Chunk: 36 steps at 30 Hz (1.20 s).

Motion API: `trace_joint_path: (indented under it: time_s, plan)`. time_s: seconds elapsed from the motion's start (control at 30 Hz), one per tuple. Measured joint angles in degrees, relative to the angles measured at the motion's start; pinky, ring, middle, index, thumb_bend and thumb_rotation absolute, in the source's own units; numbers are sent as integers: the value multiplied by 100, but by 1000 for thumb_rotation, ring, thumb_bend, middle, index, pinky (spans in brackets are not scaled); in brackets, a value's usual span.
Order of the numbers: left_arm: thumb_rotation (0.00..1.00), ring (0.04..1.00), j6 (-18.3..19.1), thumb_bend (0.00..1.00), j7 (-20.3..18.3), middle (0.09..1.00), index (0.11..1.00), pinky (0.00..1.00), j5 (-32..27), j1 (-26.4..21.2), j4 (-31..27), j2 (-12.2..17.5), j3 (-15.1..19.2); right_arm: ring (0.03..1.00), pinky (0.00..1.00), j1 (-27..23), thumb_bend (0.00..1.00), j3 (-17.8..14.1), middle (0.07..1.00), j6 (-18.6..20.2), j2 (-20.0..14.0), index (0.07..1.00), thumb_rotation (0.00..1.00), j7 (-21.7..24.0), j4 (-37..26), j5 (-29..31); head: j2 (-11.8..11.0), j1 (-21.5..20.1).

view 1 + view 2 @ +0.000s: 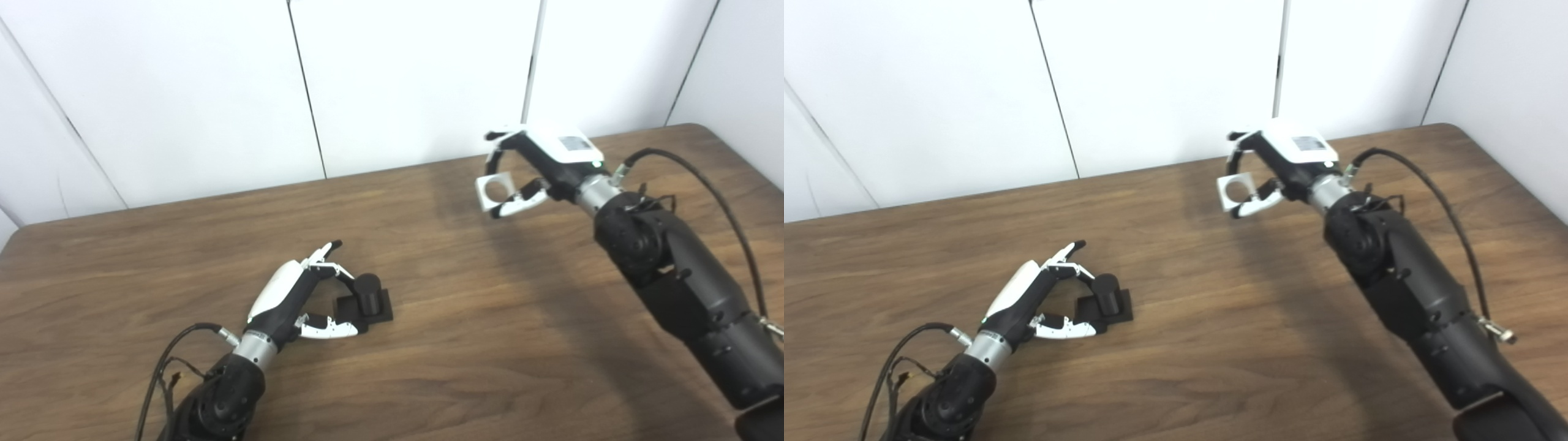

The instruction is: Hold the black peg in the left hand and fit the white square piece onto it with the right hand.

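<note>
Closing around the black peg (367,294), the left hand (300,297) is being kept half open; the white square piece (495,191) is being held up by the right hand (539,171), waiting until the peg is gripped firmly.

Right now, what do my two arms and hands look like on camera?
Both arms are black with a silver wrist ring. The left hand and right hand are black with white shells and fingers. The right hand carries a small label and a green light; black cables loop along each forearm.
</note>
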Motion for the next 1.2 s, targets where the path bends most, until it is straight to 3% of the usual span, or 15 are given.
trace_joint_path:
  time_s: [0.1, 0.6, 0.67, 0.97, 1.2]
  plan:
    - [71, 1000, 0, 523, 1, 1000, 493, 1000, 1, -4, 1, -7, -9, 909, 933, 36, 521, 1, 852, 49, 143, 488, 153, 61, -257, 1, 9, 35]
    - [72, 1000, -50, 523, 114, 1000, 493, 1000, 102, -22, 85, -106, -23, 895, 870, 224, 522, 208, 846, 255, 790, 488, 152, 583, -907, -148, 70, 263]
    - [73, 1000, -50, 523, 119, 1000, 493, 1000, 104, -22, 89, -109, -22, 901, 923, 234, 521, 243, 847, 255, 843, 488, 153, 621, -986, -150, 88, 290]
    - [74, 1000, -37, 523, 134, 1000, 494, 1000, 151, -22, 91, -149, -20, 896, 904, 348, 520, 492, 845, 288, 1238, 487, 152, 685, -1022, -242, 132, 501]
    - [74, 1000, -20, 523, 134, 1000, 493, 1000, 165, -25, 91, -177, -19, 897, 910, 400, 519, 696, 846, 282, 1353, 488, 151, 702, -1012, -302, 141, 545]
